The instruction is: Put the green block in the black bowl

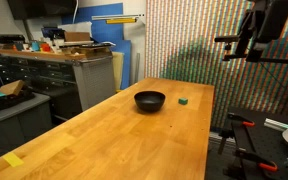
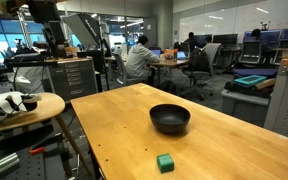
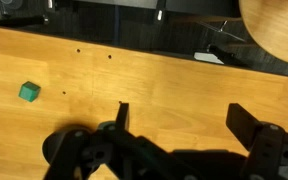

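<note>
The tiny green block (image 1: 183, 101) lies on the wooden table just beside the black bowl (image 1: 150, 100). Both show again in an exterior view, the block (image 2: 165, 162) near the front edge and the bowl (image 2: 170, 118) behind it. In the wrist view the block (image 3: 28, 92) sits at the far left; the bowl is partly in that view. My gripper (image 3: 179, 115) is open and empty, high above the table, well away from the block. The arm (image 1: 256, 30) hangs off past the table's edge.
The wooden table (image 1: 104, 135) is long, with a yellow tape mark (image 1: 14, 160) near one corner. A round stool (image 2: 24, 105) with a white object stands beside the table. Cabinets (image 1: 54, 70) and desks with a seated person (image 2: 139, 58) lie behind.
</note>
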